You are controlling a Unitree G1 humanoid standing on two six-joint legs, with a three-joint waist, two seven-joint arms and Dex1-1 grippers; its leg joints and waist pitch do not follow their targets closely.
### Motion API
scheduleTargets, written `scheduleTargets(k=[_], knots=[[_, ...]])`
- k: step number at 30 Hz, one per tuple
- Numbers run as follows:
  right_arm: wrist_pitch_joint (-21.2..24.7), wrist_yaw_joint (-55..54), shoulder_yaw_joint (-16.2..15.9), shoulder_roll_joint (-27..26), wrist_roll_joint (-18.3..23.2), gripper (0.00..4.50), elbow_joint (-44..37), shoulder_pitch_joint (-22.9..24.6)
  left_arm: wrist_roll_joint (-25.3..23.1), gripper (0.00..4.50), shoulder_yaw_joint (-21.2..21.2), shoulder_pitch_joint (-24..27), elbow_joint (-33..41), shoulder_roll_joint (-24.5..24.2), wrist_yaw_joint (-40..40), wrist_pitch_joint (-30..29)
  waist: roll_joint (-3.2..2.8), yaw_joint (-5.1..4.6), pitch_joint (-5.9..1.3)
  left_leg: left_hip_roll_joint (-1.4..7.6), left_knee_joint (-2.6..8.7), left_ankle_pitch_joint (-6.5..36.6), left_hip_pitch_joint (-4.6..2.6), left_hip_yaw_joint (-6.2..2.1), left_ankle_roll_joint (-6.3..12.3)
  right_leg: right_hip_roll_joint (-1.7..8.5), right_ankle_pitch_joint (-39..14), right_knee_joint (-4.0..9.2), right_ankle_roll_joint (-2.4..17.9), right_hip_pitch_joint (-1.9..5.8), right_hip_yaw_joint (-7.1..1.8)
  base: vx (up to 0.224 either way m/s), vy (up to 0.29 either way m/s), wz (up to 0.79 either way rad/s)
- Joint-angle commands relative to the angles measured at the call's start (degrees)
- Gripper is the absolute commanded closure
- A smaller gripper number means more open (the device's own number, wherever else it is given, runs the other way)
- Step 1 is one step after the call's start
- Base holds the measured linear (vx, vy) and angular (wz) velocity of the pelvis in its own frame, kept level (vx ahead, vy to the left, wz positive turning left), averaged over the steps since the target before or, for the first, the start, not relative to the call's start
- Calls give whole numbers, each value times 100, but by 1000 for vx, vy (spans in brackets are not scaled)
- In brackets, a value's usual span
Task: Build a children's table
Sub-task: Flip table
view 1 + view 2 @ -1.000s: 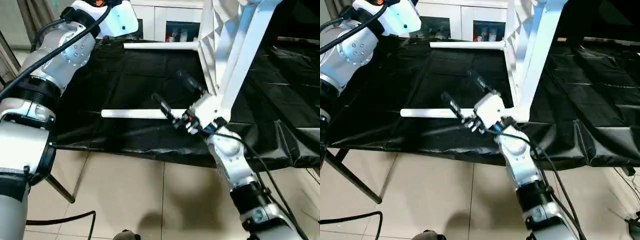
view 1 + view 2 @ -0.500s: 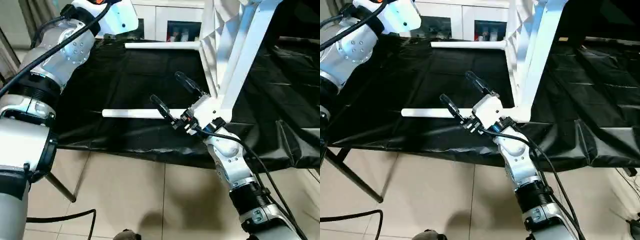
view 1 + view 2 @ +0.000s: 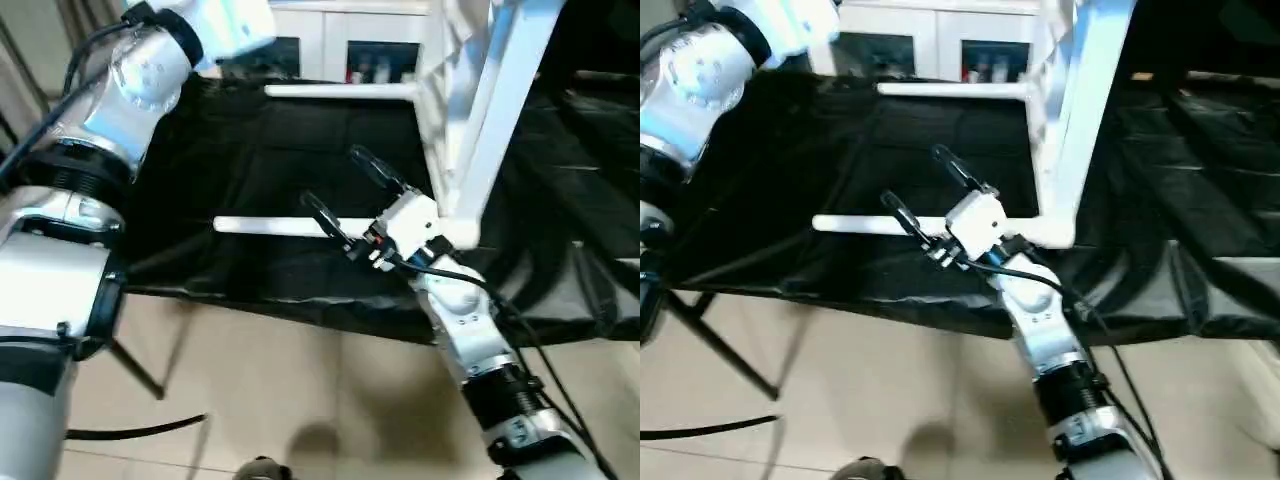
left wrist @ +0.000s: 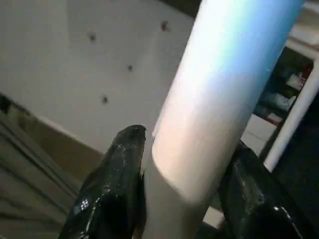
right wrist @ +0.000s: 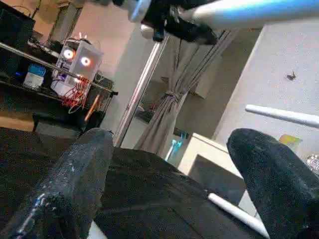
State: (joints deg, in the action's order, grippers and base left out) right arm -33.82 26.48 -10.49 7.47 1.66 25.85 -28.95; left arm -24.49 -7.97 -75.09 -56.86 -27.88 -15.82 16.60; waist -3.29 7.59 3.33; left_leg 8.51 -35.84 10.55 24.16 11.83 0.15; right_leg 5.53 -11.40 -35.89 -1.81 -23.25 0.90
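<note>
The children's table top [image 3: 445, 55] stands on edge at the right, ribbed underside toward me. One white leg [image 3: 340, 91] points left from it and a second leg [image 3: 265, 226] lies lower. The table top's rim rises slanting to the top edge. My right gripper [image 3: 330, 175] is open, its lower finger [image 3: 322, 212] crossing the second leg and nothing held between its fingers [image 5: 82, 179]. My left gripper [image 4: 189, 144] is shut on a white leg tube [image 4: 219, 84]. From the right wrist, that left gripper [image 5: 174, 22] hangs high up with its tube [image 5: 259, 10].
A black cloth [image 3: 250, 150] covers the work table, whose front edge runs just below my right gripper. A white cabinet with glass doors [image 3: 375, 55] stands behind. The tiled floor [image 3: 300, 400], a metal stand leg [image 3: 140, 365] and a dark cable [image 3: 130, 432] lie in front.
The whole picture has shifted a little, so the camera moved. My left arm's wrist still sits at the top edge. My right gripper stays open at the lower leg.
</note>
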Motion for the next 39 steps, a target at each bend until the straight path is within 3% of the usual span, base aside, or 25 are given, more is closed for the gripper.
scheduleTargets(k=[1,4,8,11,12,14,17,19,21,22,26,28,31,34,39], knots=[[95,66,70,40,30,42,-67,20,1603,257,1084,25,-211,370,91,-628,162,-25,-414,420,496,1442,-240,-243,253,379,-375,369,1502,163,-156,0,0,0],[260,147,135,78,170,42,-102,71,1984,256,1445,4,-141,430,135,-945,137,30,-423,425,491,1314,-227,-244,336,357,-648,366,1462,141,-146,0,0,0],[463,263,124,76,304,42,-119,148,2134,256,1716,42,27,509,81,-1266,135,19,-434,422,490,1304,-228,-245,342,334,-568,347,1531,131,-128,0,0,0],[754,378,130,39,525,42,-155,282,2300,256,1895,116,204,592,80,-1491,111,31,-506,423,428,802,-210,-254,517,330,208,253,1646,157,-109,0,0,0],[810,376,152,27,576,42,-159,324,2339,257,1932,142,246,613,110,-1517,132,18,-527,411,388,448,-166,-256,656,315,735,196,1687,173,-96,0,0,0],[930,363,261,-11,758,42,-173,419,2427,261,2006,210,340,661,209,-1565,138,18,-573,390,301,94,-155,-234,870,298,1357,135,1770,148,-84,0,0,0],[884,265,410,18,810,16,-221,541,2548,262,2059,458,619,755,355,-1665,126,54,-598,413,243,-130,-133,-234,1045,298,1646,88,1833,121,-66,0,0,0],[799,107,545,48,775,6,-292,642,2578,263,2097,836,1010,888,506,-1736,123,58,-570,420,242,-159,-119,-226,1105,285,1576,98,1835,97,-55,0,0,0],[825,109,573,47,809,0,-335,674,2595,264,2112,929,1131,923,544,-1791,128,50,-551,428,264,80,-119,-222,1069,295,1232,133,1801,101,-58,0,0,0],[785,34,632,49,809,0,-378,707,2588,265,2104,1093,1287,972,579,-1803,137,35,-534,429,295,308,-116,-225,982,293,888,173,1758,99,-62,0,0,0],[539,-321,888,13,784,0,-564,849,2598,267,2040,1811,2025,1124,660,-1748,130,28,-520,441,349,652,-149,-223,780,286,404,225,1634,73,-71,0,0,0],[419,-463,1024,-37,836,0,-585,894,2544,269,1951,2136,2419,1142,698,-1858,178,4,-514,449,378,771,-147,-226,707,280,256,237,1557,74,-70,0,0,0],[336,-694,1163,-62,733,0,-504,910,2487,272,1947,2428,2805,1170,778,-2073,146,-10,-506,438,395,829,-157,-226,634,263,136,252,1474,49,-71,0,0,0],[360,-887,1220,-59,611,0,-413,894,2448,275,1942,2608,3046,1183,841,-2163,158,-25,-500,436,415,860,-155,-238,523,261,111,259,1387,55,-73,0,0,0],[516,-1071,1203,-34,390,0,-287,840,2403,278,1909,3183,3552,1226,955,-2435,191,-94,-489,403,408,808,-121,-224,540,254,145,272,1365,69,-75,0,0,0]])
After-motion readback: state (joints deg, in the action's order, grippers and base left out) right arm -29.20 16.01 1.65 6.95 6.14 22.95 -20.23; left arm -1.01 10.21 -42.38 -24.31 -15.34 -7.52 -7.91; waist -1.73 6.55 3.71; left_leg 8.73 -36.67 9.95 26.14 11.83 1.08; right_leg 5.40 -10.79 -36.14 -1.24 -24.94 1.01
